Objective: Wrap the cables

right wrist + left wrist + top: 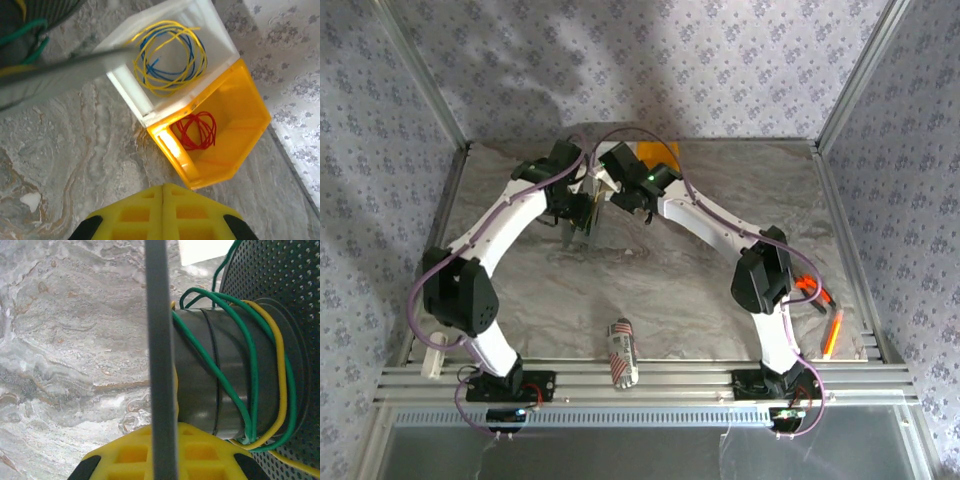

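The right gripper (pixel 162 192), its fingers pressed together with nothing visible between them, looks the nearer to the loose cables. The red cable (pixel 196 131) lies coiled flat in the yellow box (pixel 247 107) at its 1 o'clock. The yellow cable (pixel 170 55), looped with a blue wire (pixel 170 73), sits in the white box (pixel 220 30) at 12 o'clock; the boxes touch on the counter (pixel 75 150). The left gripper (pixel 164 440) seems clamped on the rim of the spool (pixel 225 375), which carries green and yellow wire.

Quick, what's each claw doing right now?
Left gripper: closed on the rim of the spool.
Right gripper: closed, nothing seen in it.
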